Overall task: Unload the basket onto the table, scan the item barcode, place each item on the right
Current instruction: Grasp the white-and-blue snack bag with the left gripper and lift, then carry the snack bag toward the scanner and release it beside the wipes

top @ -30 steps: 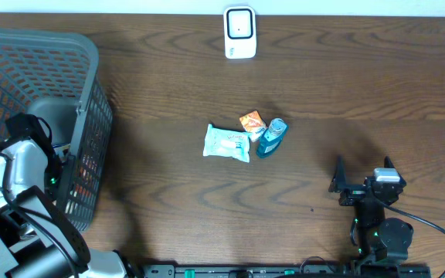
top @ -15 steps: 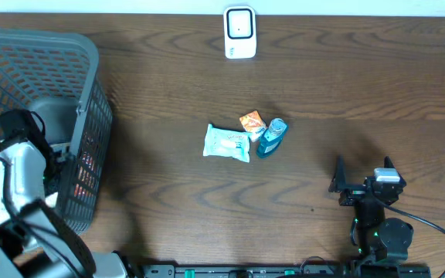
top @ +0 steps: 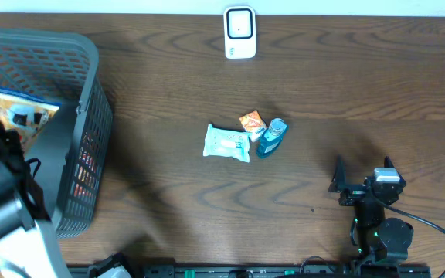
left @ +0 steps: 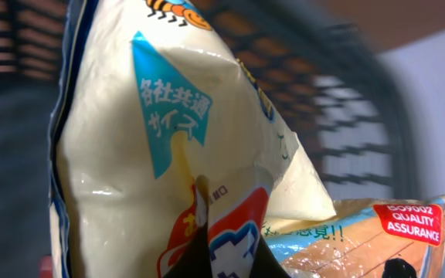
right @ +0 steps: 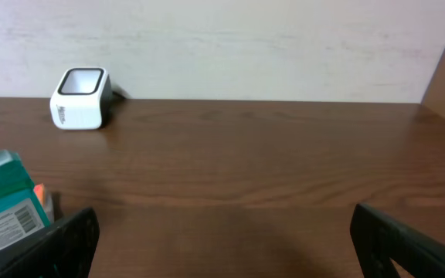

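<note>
My left gripper (left: pixel 224 251) is shut on the lower edge of a cream snack bag (left: pixel 153 139) with a blue label and red print. It fills the left wrist view. From overhead the bag (top: pixel 18 114) hangs over the grey basket (top: pixel 91 85), lifted high on the left arm (top: pixel 6 193). A white barcode scanner (top: pixel 239 32) stands at the table's far edge, also in the right wrist view as a scanner (right: pixel 81 98). My right gripper (top: pixel 361 176) rests low at the front right, open and holding nothing (right: pixel 222 239).
In the middle of the table lie a white-and-blue pack (top: pixel 227 143), a small orange packet (top: pixel 252 123) and a teal bottle (top: pixel 271 137). More packets lie in the basket below the bag (left: pixel 361 239). A wall runs behind the table.
The left arm has risen out of the basket toward the camera, bringing the snack bag up with it. The right arm has not moved.
</note>
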Motion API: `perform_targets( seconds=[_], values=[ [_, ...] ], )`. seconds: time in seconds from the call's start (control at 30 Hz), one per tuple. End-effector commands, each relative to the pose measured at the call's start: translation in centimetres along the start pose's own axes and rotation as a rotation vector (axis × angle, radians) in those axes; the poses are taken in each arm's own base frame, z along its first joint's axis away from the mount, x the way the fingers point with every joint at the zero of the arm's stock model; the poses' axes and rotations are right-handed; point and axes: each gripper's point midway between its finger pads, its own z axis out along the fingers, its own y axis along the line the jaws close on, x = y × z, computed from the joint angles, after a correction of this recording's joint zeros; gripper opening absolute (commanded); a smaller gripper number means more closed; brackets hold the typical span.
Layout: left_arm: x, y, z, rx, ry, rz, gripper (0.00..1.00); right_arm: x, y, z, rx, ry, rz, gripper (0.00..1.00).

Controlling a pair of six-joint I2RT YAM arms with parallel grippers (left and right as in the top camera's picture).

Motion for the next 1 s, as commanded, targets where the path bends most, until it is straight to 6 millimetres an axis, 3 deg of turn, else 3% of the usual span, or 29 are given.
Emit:
perform_targets(
  seconds=[0.0,0.2,0.4,0.7,0.97],
  values=[
    [0.8,-4.1,-4.2,0.243,0.091,-0.003,0.07,0.1,0.1,0.0,-0.004,0.002,0.013,0.99],
    [4.7,-9.6,-10.8,0.612,0.306,0.097,0.07,0.1,0.1,0.0,-0.004,0.002,0.013,0.99],
    [9.4,-12.3,-14.2,0.801,0.436,0.282,0.07,0.1,0.1,0.0,-0.004,0.002,0.013,0.99],
    [17.7,-14.7,-17.0,0.993,0.595,0.548,0.07,0.1,0.1,0.0,-0.004,0.002,0.013,0.99],
    [26.7,-15.4,-17.3,0.988,0.661,0.651,0.07,0.1,0.1,0.0,-0.004,0.002,0.013,0.99]
  ],
)
